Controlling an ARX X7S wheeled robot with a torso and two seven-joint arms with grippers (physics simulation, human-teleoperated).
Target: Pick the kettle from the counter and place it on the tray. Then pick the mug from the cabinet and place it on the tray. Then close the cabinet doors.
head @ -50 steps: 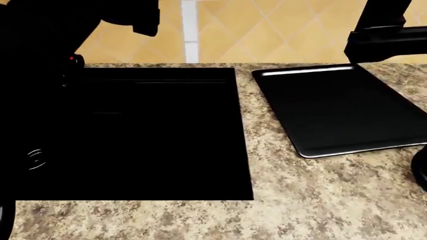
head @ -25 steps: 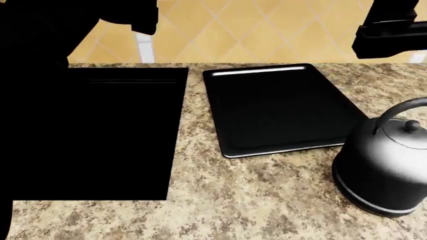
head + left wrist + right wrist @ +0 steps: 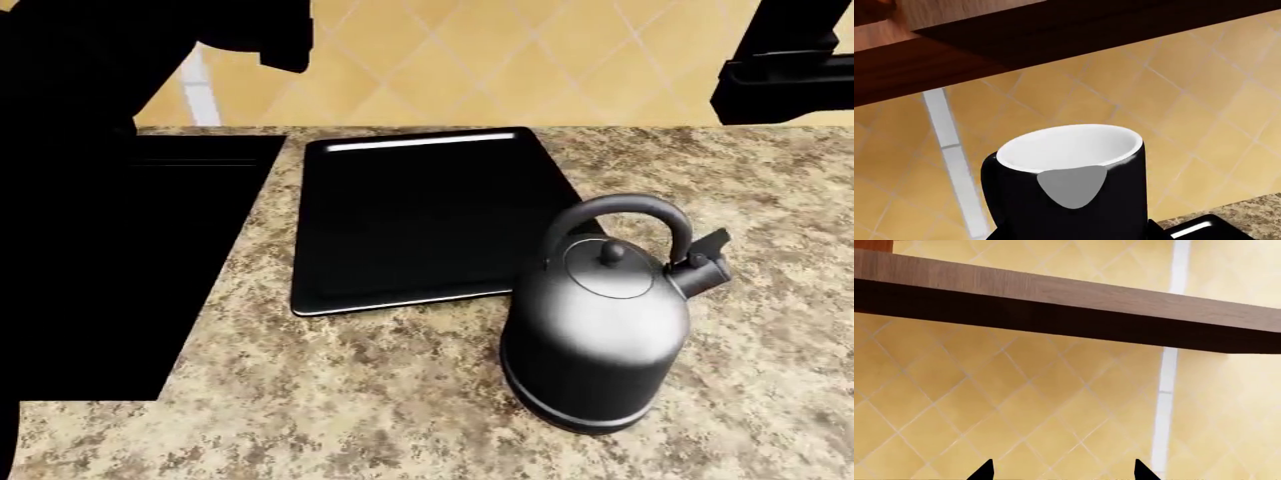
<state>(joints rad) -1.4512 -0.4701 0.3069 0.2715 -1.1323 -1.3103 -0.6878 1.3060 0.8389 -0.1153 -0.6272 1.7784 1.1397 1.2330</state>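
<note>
The kettle stood upright on the worktop, touching or slightly overlapping the tray's front-right corner, at about five o'clock from the tray. The tray's surface was bare, so the kettle step looked unfinished.

The left claw was clenched round the mug, holding it upright and high against the tiled wall, just under the wooden cabinet. Two dark fingers pressed on the mug's left and right sides, probably to keep it level on the way to the tray.

The right claw faced the wall with its two dark tips spread and nothing between them, released and probably waiting for the kettle.
</note>
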